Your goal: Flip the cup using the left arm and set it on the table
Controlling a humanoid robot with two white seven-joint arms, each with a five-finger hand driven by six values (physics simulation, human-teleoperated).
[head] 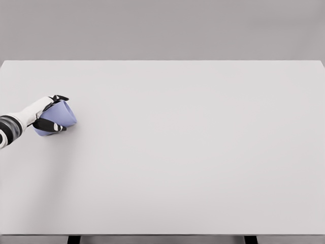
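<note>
**Left Hand Gripping the Tilted Cup at the Table's Left Side**

The left hand (49, 116) entered from the left edge of the head view, with its white forearm and a dark-banded wrist section visible behind it. The fingers were curled around a blue cup (57, 117), with one dark finger (59, 97) lying over the top of the cup and another dark finger (51, 126) wrapped under its lower side. The cup was thus clamped between the upper and lower fingers.

The cup sat directly in the hand, extending to the right of the palm. It was tilted, not upright; its narrower end lay toward the lower left, close to the wrist, and its wider end pointed up and to the right, away from the hand. The cup's opening faced right, away from the hand, and was visible only at a slant, so whether anything was inside it could not be determined.

The white table (193, 152) extended to the right of the hand and in front of it. The cup was low over the table surface; whether it touched the surface could not be determined. A faint shadow lay beneath the hand.
</note>
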